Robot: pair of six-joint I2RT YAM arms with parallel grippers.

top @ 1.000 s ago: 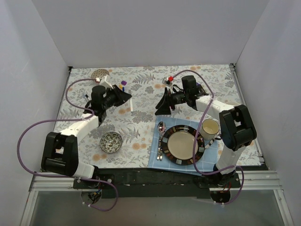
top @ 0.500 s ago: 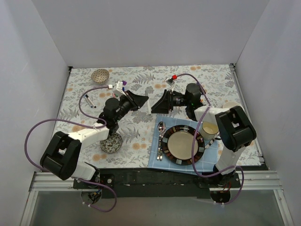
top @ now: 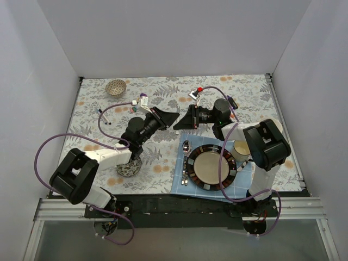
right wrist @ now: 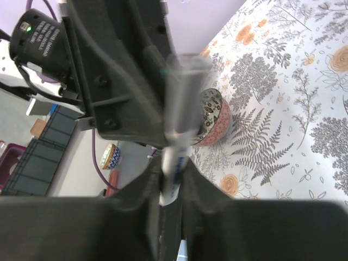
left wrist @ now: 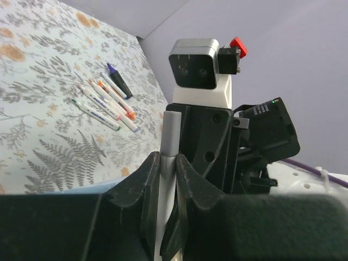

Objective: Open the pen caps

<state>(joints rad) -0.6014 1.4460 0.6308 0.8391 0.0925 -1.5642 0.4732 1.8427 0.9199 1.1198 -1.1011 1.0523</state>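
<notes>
My two grippers meet nose to nose over the middle of the table. The left gripper (top: 169, 117) is shut on a thin white pen (left wrist: 169, 142) with a grey end that points to the back of the table. From the right wrist, the right gripper (right wrist: 171, 175) has its jaws pressed on the same pen (right wrist: 175, 155), on a white stretch with blue print. Whether a pen cap is inside that grip I cannot tell. Several more white pens (left wrist: 103, 101) and a dark purple marker (left wrist: 119, 81) lie on the floral cloth behind the right arm.
A patterned bowl (top: 129, 165) sits under the left arm, and another bowl (top: 116, 87) at the far left. On a blue napkin (top: 181, 186) near the front are a dark-rimmed plate (top: 211, 166), a spoon and fork (top: 186, 163) and a cup (top: 242, 149).
The left arm swung inward until the grippers met. The right gripper, open wide a moment ago, has closed onto the pen that the left gripper carries.
</notes>
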